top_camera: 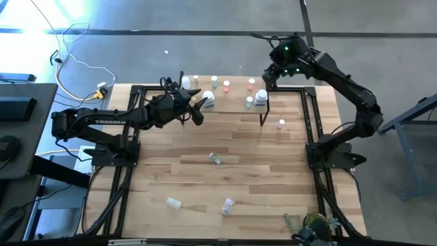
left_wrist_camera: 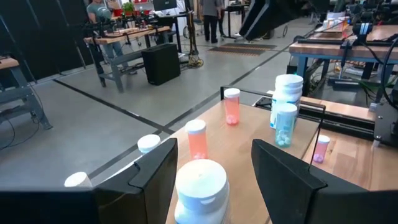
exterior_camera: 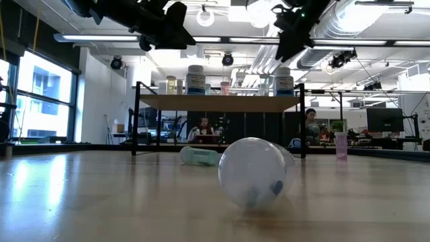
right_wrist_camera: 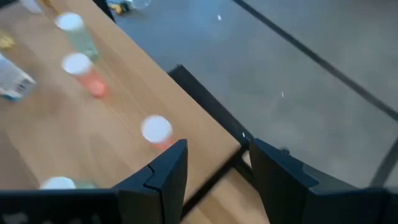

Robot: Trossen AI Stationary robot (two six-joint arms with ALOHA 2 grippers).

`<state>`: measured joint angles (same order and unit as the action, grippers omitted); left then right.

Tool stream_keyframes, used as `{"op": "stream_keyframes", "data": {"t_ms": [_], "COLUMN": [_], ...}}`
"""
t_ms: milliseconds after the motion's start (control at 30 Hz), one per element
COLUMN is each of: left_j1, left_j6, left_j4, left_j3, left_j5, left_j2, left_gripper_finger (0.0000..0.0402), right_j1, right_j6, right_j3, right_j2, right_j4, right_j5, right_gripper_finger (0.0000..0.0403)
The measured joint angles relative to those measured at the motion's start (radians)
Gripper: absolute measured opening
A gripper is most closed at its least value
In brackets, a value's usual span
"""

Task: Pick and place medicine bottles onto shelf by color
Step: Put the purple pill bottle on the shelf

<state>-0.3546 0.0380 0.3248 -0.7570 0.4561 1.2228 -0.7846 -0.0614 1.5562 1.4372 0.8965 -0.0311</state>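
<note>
Left pincer (left_wrist_camera: 211, 171) released over white bottle (left_wrist_camera: 200, 190) on shelf (left_wrist_camera: 249, 149), just placed; right pincer (right_wrist_camera: 214, 171) released, empty.

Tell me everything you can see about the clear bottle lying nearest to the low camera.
The clear bottle is a small see-through plastic cylinder lying on its side on the wooden table, its round end toward the low camera. Something small and bluish shows inside, near its lower side. It rests on the table alone; no gripper touches it. A pale green bottle lies behind it, apart, before the shelf.
</note>
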Motion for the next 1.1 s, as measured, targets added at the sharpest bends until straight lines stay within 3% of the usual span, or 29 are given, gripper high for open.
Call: {"op": "stream_keyframes", "data": {"t_ms": [200,500,767,1100], "left_j1": [0.000,0.000,0.000,0.000], "left_j6": [0.000,0.000,0.026,0.026], "left_j4": [0.000,-0.018,-0.018,-0.018], "left_j3": [0.000,0.000,0.000,0.000], "left_j5": [0.000,0.000,0.000,0.000], "left_j2": [0.000,0.000,0.000,0.000], "left_gripper_finger": [0.0195,0.0195,0.0195,0.0195], "right_j1": [-0.031,-0.034,-0.047,-0.046], "right_j6": [0.020,0.039,0.175,0.448], "right_j3": [0.000,-0.013,-0.311,-0.378], "right_j2": [-0.001,-0.078,-0.276,-0.436], "right_j4": [0.093,0.150,0.002,0.115], "right_j5": [-0.007,-0.152,-0.189,-0.175], "right_gripper_finger": [0.0165,0.0165,0.0165,0.0165]}}
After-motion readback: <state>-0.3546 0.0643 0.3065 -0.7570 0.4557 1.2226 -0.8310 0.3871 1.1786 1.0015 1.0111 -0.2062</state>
